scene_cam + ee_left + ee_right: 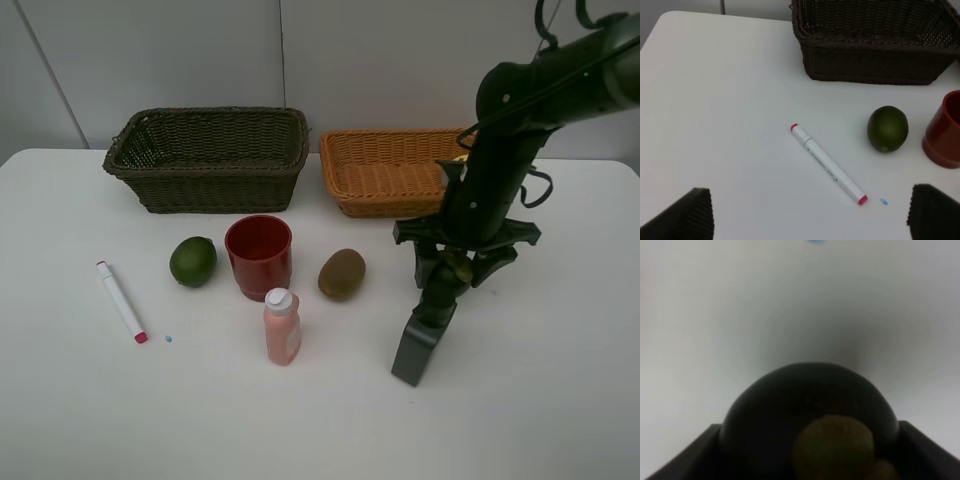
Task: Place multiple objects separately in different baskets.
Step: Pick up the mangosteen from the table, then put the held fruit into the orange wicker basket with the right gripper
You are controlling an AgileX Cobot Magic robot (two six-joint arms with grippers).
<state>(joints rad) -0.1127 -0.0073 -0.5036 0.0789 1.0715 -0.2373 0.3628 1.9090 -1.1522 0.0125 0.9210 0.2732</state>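
Note:
My right gripper (458,275) is shut on the black bottle (420,345) near its olive-coloured top. The bottle hangs tilted, its base low over the table right of the brown kiwi (342,274). In the right wrist view the bottle (790,410) fills the gap between the fingers (685,455). On the table lie a green lime (193,261), a red cup (259,256), a pink white-capped bottle (282,326) and a white red-tipped marker (121,301). My left gripper (810,220) stands open above the marker (827,164). The dark basket (205,155) and the orange basket (390,175) stand at the back.
The right arm (520,110) crosses over the orange basket's right end and hides it. A small blue speck (168,338) lies by the marker's tip. In the left wrist view the lime (887,128), the cup (945,132) and the dark basket (870,45) lie beyond the marker.

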